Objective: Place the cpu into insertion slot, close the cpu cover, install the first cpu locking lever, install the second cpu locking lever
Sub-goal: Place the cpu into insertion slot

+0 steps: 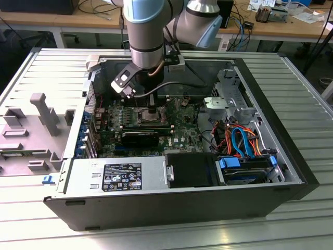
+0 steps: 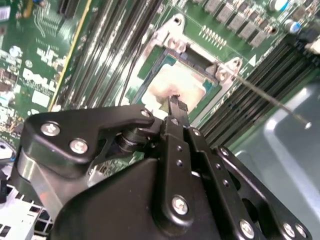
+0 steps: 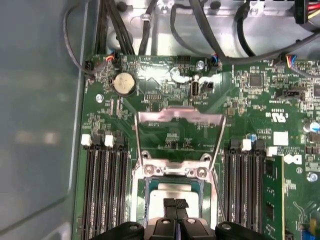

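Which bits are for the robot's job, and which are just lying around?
For the job: claw, cpu, insertion slot, cpu cover, locking lever.
Just lying about: round battery, memory slots, blue and orange cables.

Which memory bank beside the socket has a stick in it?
The bank on the power supply side of the socket: a green memory stick stands in its outermost slot. The opposite bank is bare.

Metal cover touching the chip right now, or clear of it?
Apart. In the first wrist view the cover is swung open on its hinge, away over the board, and the chip lies bare in the socket.
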